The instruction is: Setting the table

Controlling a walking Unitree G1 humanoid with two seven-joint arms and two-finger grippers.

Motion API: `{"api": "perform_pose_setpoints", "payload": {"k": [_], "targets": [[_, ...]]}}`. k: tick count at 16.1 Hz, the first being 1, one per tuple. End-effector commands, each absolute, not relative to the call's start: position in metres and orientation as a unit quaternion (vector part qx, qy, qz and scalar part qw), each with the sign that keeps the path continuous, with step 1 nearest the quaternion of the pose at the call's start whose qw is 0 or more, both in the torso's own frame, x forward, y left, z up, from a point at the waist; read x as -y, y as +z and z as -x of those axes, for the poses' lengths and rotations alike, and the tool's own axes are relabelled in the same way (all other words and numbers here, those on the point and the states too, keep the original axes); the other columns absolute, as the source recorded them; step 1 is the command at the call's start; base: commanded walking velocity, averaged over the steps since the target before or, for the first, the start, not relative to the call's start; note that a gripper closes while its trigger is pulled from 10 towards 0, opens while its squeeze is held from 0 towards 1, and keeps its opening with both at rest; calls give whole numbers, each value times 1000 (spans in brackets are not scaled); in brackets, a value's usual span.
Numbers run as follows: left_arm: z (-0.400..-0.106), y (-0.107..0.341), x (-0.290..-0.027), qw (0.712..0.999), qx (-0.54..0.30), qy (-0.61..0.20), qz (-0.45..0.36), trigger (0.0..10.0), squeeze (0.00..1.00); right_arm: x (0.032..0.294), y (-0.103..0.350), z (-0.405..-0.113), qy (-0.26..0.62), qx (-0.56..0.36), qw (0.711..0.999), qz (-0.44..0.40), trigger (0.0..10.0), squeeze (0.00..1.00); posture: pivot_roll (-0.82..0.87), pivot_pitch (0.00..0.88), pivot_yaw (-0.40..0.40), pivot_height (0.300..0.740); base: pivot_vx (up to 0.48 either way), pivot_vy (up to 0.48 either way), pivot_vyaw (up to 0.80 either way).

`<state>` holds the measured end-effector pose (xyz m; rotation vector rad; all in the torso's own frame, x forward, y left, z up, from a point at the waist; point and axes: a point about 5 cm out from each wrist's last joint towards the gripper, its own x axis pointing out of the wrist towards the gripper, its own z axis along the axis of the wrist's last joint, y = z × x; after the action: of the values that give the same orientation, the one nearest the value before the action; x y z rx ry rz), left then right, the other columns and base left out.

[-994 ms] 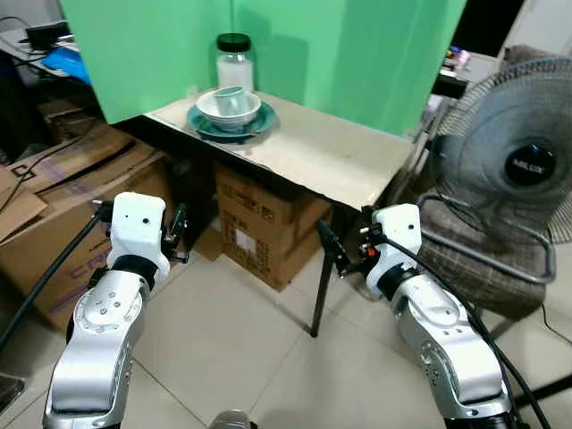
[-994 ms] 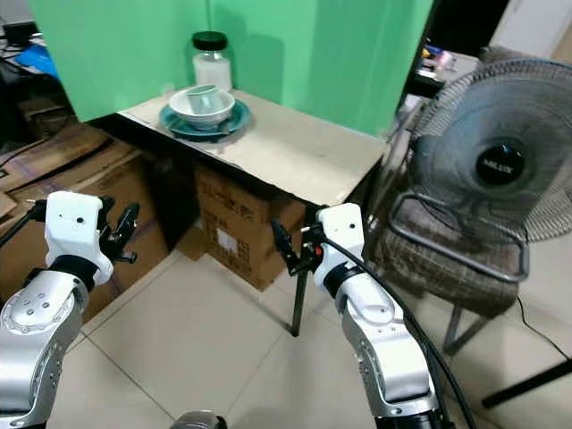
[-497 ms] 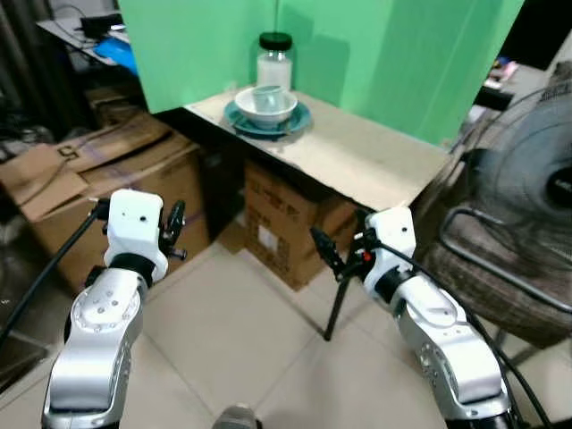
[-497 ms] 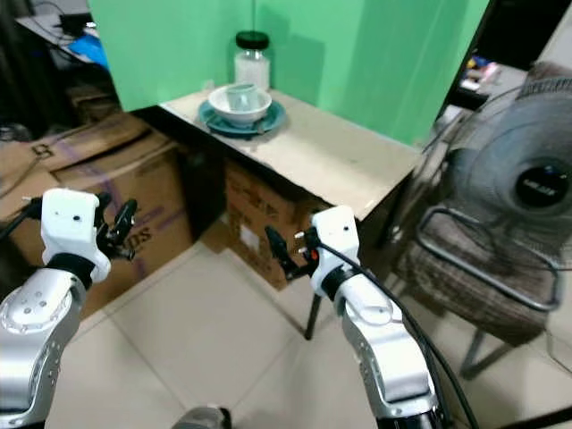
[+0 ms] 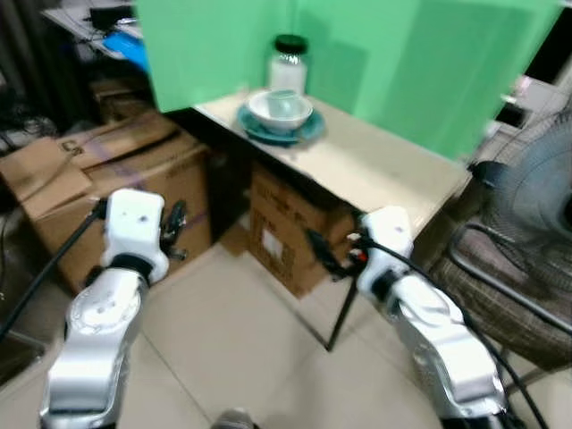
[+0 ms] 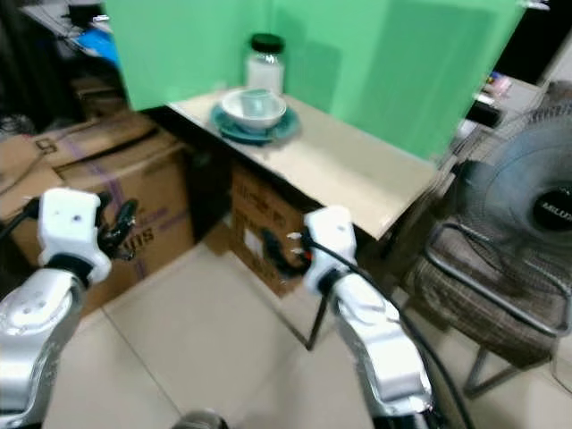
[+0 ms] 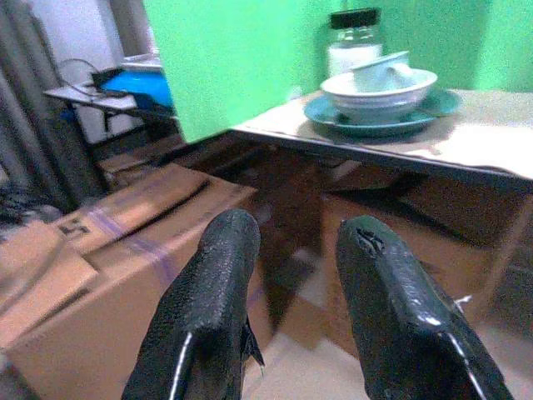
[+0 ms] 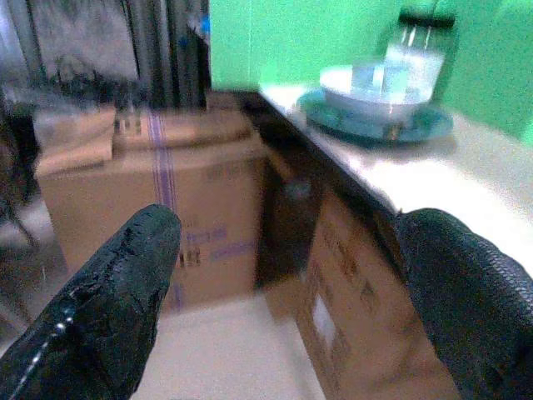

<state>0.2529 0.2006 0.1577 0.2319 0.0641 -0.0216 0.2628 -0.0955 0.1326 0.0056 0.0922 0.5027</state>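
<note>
You are looking at a pale tiled floor (image 5: 241,349) with a small beige-topped table (image 5: 384,170) backed by a green screen (image 5: 375,63). Cardboard boxes (image 5: 98,179) crowd beneath and beside it on your left. On your right, a fan (image 6: 527,201) stands over a plaid-cushioned chair (image 6: 483,304).

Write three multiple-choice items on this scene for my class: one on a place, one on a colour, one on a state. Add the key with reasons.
1. Where does the white bowl sit?
A. on the teal plate
B. on the floor
C. on a cardboard box

2. What colour is the lid of the glass jar?
A. red
B. black
C. white

3. How does the right gripper stand?
A. shut on a cup
B. shut on the plate
C. open, holding nothing

Key: 1 A, the bowl rests on the plate on the table. 2 B, the jar's lid is dark black. 3 C, the right wrist view shows its fingers wide apart with nothing between.
</note>
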Motion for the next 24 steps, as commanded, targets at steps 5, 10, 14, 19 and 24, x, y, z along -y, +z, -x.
{"api": "perform_pose_setpoints", "payload": {"k": [5, 10, 14, 19, 24], "targets": [[-257, 162, -189, 993, -20, -35, -113, 10000, 0, 108, 131, -265, 226, -50, 973, 2, 10000, 647, 172, 0, -28, 740, 280, 0, 0], [-259, 164, -190, 992, -17, -39, -116, 10000, 0, 110, 133, -268, 211, -44, 976, -9, 10000, 651, 185, 0, -26, 740, 281, 0, 0], [-261, 167, -189, 992, -12, -43, -120, 10000, 0, 109, 136, -278, 202, -36, 979, -19, 10000, 694, 188, 0, -28, 740, 281, 0, 127], [-267, 166, -181, 992, -7, -56, -112, 10000, 0, 118, 139, -275, 189, -29, 981, -12, 10000, 690, 154, 0, -12, 740, 283, 0, 0], [-268, 167, -182, 992, -7, -59, -114, 10000, 0, 117, 138, -275, 186, -27, 982, -12, 10000, 671, 161, 0, -10, 740, 283, 0, 0]]}}
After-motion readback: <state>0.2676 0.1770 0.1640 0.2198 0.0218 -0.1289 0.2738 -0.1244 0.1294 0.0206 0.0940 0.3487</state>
